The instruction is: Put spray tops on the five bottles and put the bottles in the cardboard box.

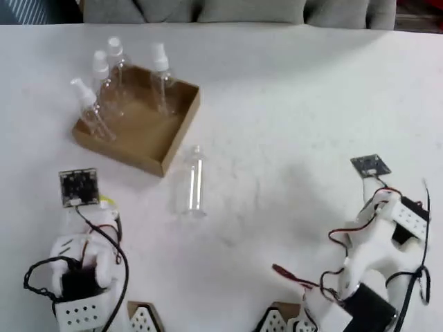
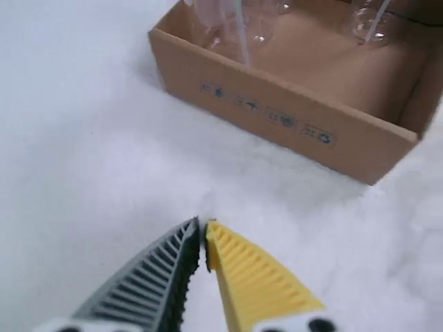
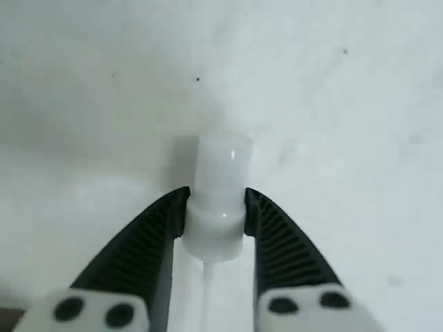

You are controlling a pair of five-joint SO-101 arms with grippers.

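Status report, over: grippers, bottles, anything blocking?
Left gripper shut, empty. Right gripper shut on spray top. Four capped bottles in cardboard box; fifth bottle lying uncapped on table beside it. No obstruction seen.

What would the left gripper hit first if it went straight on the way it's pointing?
Probably the near side wall of the cardboard box. The left gripper, jaws shut, points across bare table toward it, though depth is hard to judge.
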